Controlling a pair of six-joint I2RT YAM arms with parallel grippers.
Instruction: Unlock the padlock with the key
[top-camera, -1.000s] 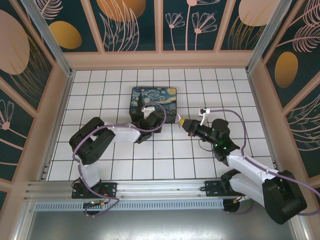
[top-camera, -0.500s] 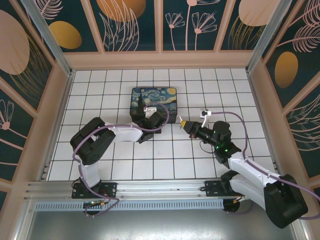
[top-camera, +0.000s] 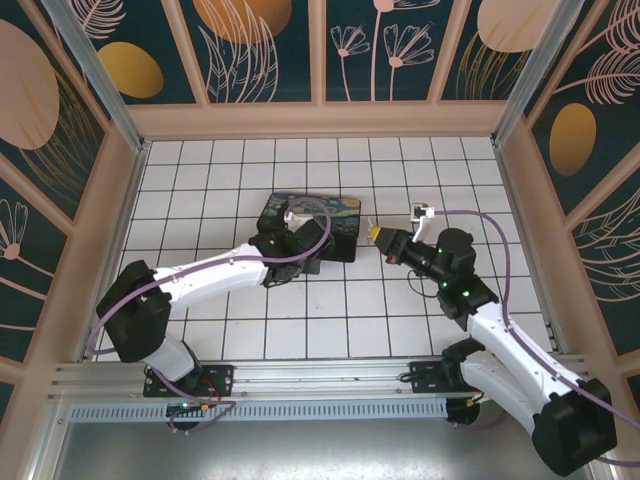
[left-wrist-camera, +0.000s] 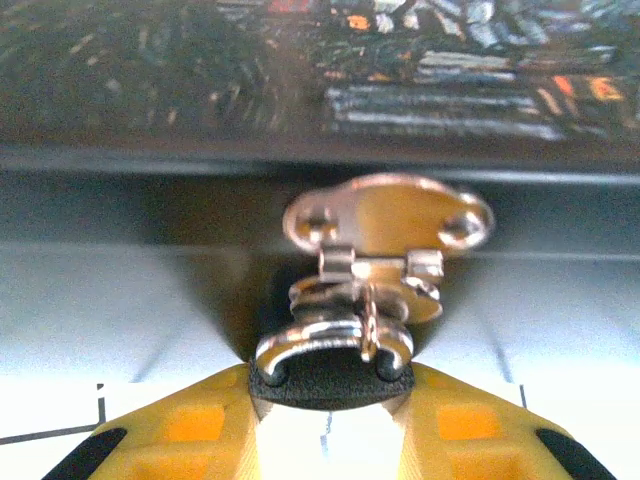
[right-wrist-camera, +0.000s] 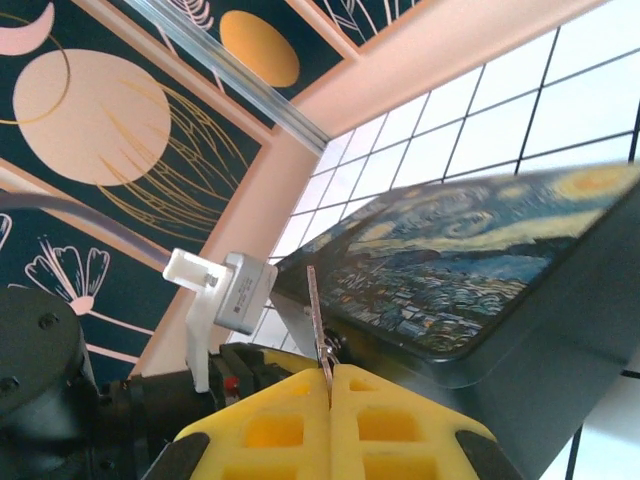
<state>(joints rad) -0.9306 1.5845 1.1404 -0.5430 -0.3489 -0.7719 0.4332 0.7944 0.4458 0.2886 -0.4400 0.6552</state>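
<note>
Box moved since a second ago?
Yes. The box has shifted toward the arms' bases and turned askew against the floor tiles.

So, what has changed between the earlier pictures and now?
The left arm stretched out, and the left gripper closed on the padlock at the front of the box, which tilted slightly. The right gripper moved up a little. It stayed shut on the key.

We see the padlock (left-wrist-camera: 328, 382), small and dark with its silvery shackle hooked through the hasp (left-wrist-camera: 390, 215) near the worktop's (top-camera: 330, 320) middle, pinched between the left fingers (left-wrist-camera: 190, 430), and the key (right-wrist-camera: 316, 320), a thin silvery strip, upright from the right fingers (right-wrist-camera: 390, 430).
</note>
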